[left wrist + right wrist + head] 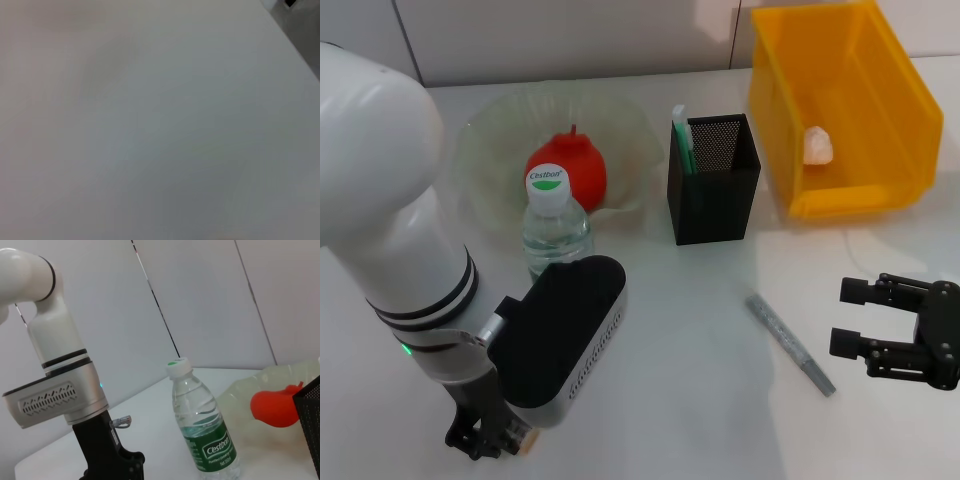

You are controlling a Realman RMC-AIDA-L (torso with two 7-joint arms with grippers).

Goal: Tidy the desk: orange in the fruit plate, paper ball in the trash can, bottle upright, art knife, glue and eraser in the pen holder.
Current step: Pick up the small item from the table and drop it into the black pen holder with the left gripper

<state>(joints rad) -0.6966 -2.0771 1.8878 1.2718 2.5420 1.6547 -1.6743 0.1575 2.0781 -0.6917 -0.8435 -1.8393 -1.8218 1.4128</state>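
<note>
The orange point(567, 170) lies in the translucent fruit plate point(485, 150). In front of the plate the bottle point(557, 225) stands upright; the right wrist view shows the bottle point(202, 435) too. The black mesh pen holder point(713, 190) holds a green-and-white glue stick point(682, 140). The paper ball point(817, 147) sits in the yellow trash can point(910, 100). A grey art knife point(790, 343) lies flat on the table. To the knife's right my right gripper point(842, 318) hangs open and empty. My left gripper point(480, 437) points down at the table's front left, beside a small tan piece that may be the eraser.
The white tabletop point(160, 120) fills the left wrist view. My bulky left arm point(390, 200) covers the table's left side and stands close to the bottle and plate. The trash can sits just right of the pen holder.
</note>
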